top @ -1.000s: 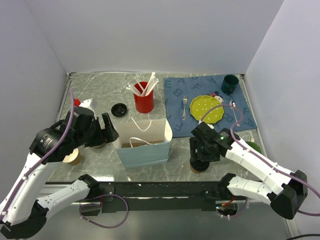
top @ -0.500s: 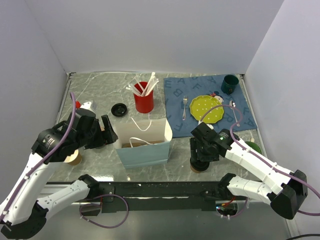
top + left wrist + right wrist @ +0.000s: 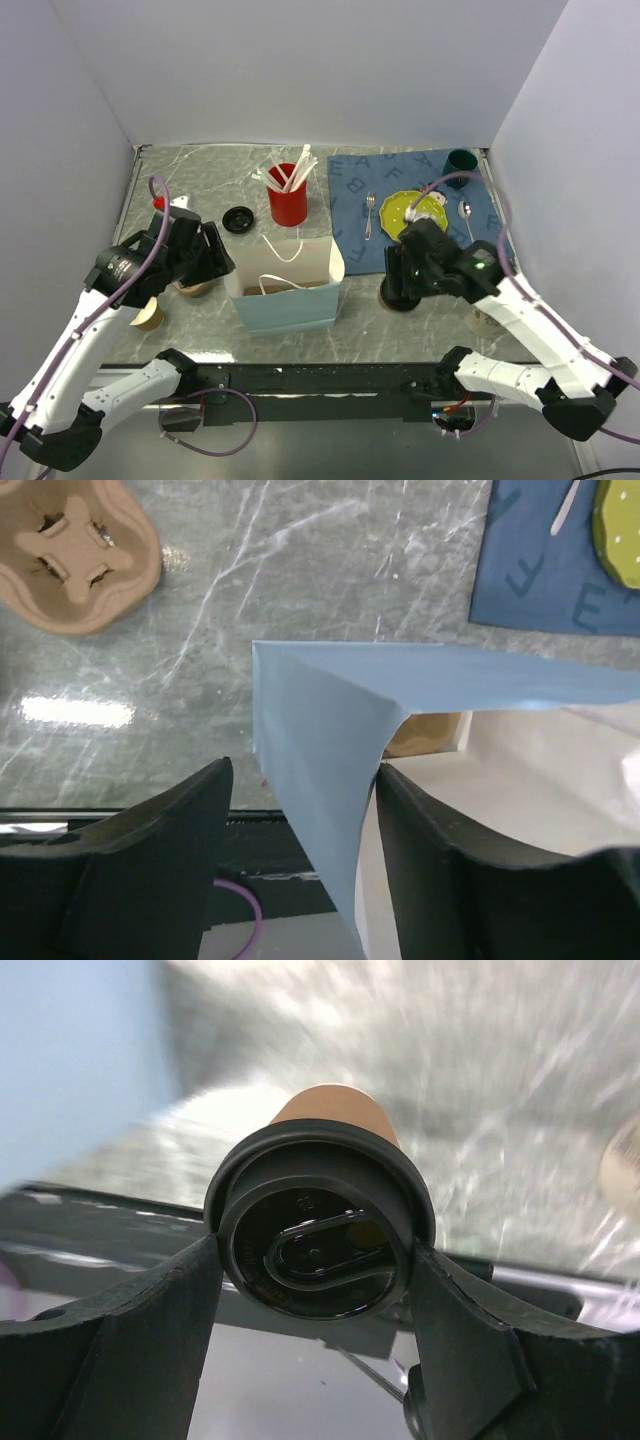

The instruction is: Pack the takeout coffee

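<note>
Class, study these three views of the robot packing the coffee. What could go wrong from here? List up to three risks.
1. The right gripper pinches the takeout coffee only at its black lid; the lid could pop off and the cup drop.
2. The paper bag has one corner loosely between the left gripper fingers, so it may shift or tip.
3. The white handles lie near the bag's mouth and could snag the cup.

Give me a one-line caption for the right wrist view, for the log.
Right end effector gripping the black-lidded takeout coffee by its rim, background blurred.
</note>
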`<state>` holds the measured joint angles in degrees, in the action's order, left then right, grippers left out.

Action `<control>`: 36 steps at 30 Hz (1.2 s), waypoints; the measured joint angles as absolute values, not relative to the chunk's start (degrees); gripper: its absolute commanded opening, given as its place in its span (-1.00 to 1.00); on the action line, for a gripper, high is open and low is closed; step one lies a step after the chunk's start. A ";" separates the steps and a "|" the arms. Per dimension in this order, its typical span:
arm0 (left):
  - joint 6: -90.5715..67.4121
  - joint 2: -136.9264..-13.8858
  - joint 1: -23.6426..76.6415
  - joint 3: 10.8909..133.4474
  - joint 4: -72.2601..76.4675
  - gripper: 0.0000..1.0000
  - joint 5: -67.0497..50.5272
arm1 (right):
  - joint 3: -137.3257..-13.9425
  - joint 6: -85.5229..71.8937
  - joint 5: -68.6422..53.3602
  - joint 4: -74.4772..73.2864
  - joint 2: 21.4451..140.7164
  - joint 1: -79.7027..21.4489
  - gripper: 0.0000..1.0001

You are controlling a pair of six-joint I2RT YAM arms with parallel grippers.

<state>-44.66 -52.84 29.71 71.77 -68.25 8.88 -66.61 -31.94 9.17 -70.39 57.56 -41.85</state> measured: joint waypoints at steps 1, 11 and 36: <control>-44.66 -52.69 29.45 71.33 -67.51 0.14 8.60 | -69.45 -31.31 9.41 -70.43 57.52 -41.85 -0.08; -41.47 -50.87 28.69 70.46 -59.75 -0.92 4.23 | -92.01 -18.50 3.18 -69.17 57.08 -41.85 -0.14; -35.64 -49.82 28.05 65.34 -44.95 -0.98 -7.66 | -93.45 2.61 -14.15 -58.63 65.43 -50.41 -0.16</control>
<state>-35.64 -49.82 28.05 65.34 -44.95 -7.66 -93.45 2.61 -14.15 -58.63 65.43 -50.41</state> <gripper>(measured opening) 0.019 0.760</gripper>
